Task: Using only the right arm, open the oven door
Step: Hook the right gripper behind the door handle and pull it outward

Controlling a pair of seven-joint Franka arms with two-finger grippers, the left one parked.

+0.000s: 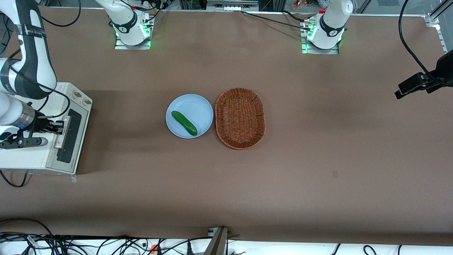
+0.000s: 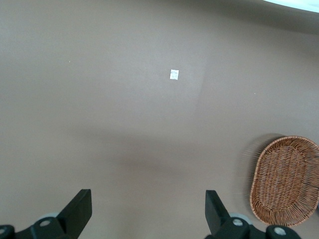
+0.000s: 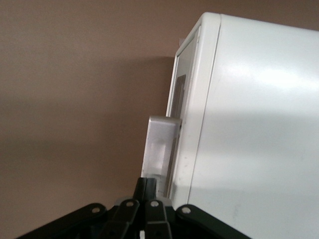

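Note:
The cream-white toaster oven (image 1: 33, 157) stands at the working arm's end of the table. Its door (image 1: 72, 136), with a dark glass window and a silver bar handle (image 1: 62, 136), looks closed against the body. The right arm (image 1: 24, 67) reaches down over the oven top. Its black gripper (image 1: 61, 126) is shut, fingers pressed together, with the tips at the handle. In the right wrist view the shut gripper (image 3: 152, 183) meets the end of the handle (image 3: 159, 144), which stands off the door (image 3: 180, 94) beside the oven's white wall (image 3: 259, 129).
A strip with two round knobs (image 1: 80, 98) sits beside the door. A blue plate (image 1: 198, 106) holding a green cucumber (image 1: 184, 123) and a wicker basket (image 1: 240, 118) lie mid-table; the basket also shows in the left wrist view (image 2: 284, 179). Cables run along the table's near edge.

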